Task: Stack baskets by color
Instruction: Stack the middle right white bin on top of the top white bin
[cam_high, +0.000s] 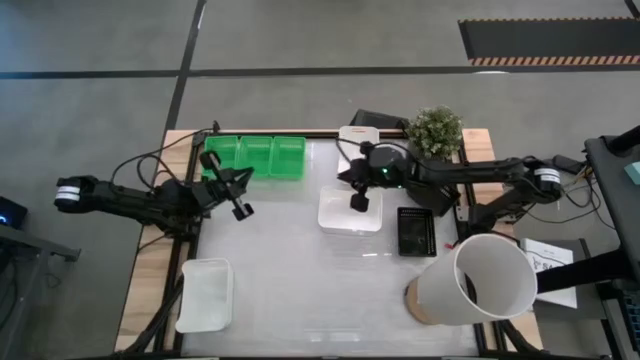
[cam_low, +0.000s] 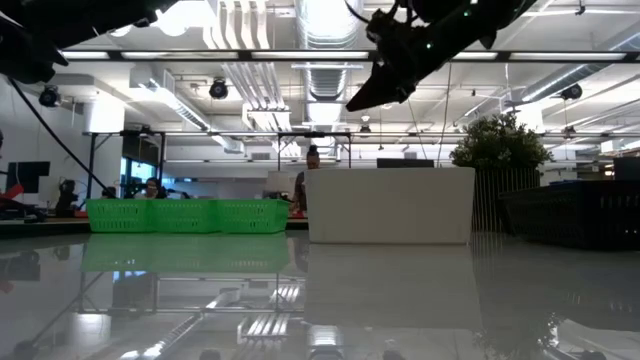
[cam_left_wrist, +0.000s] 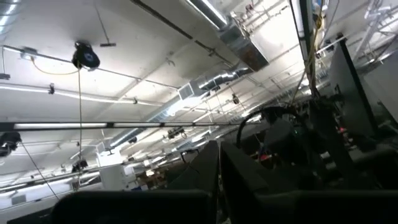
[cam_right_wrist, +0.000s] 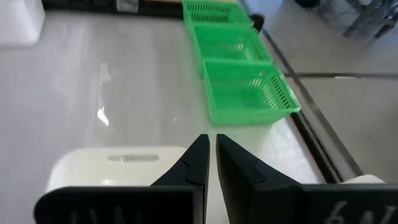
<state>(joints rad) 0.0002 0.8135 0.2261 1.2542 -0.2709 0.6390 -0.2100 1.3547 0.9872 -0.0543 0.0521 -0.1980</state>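
Three bright green baskets (cam_high: 255, 157) stand side by side in a row at the table's far left, also seen in the right wrist view (cam_right_wrist: 242, 93). One translucent white basket (cam_high: 350, 212) sits mid-table, and a second white basket (cam_high: 205, 295) is at the near left. A black basket (cam_high: 416, 231) stands right of the middle one. My right gripper (cam_high: 360, 200) hangs shut well above the middle white basket (cam_right_wrist: 118, 165), holding nothing. My left gripper (cam_high: 240, 208) is shut and empty, raised near the green row and tilted upward.
A large white cylinder (cam_high: 480, 280) lies at the near right. A potted plant (cam_high: 435, 130) stands at the far right, with a white flat device (cam_high: 360, 135) beside it. Bare tabletop lies between the near-left white basket and the middle one.
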